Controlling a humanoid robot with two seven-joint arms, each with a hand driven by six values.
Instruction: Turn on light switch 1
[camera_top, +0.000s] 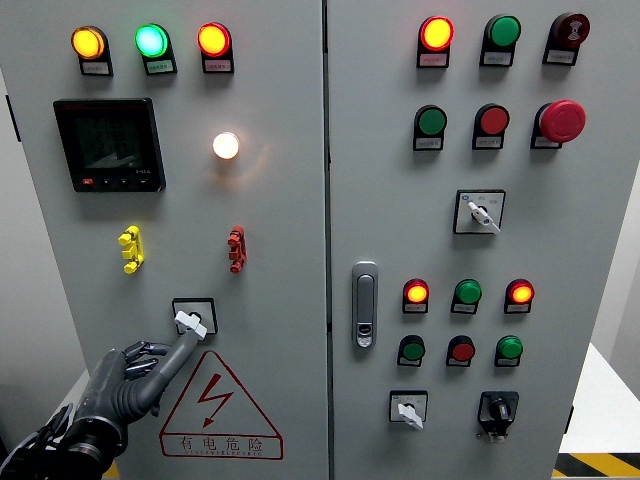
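Note:
A grey control cabinet fills the head view. On its left door a rotary switch (192, 319) with a white lever sits in a black-framed square, the lever pointing up-left. My left hand (135, 375) comes up from the lower left, its index finger (181, 353) stretched out and touching the switch's lower edge while the other fingers are curled. A white lamp (226, 146) glows above the switch. My right hand is not in sight.
Amber, green and red lamps (150, 41) glow across the top left, above a dark meter (109, 144). Yellow (130, 249) and red (236, 249) clips sit mid-door. A door handle (365, 305) and several buttons and selectors occupy the right door.

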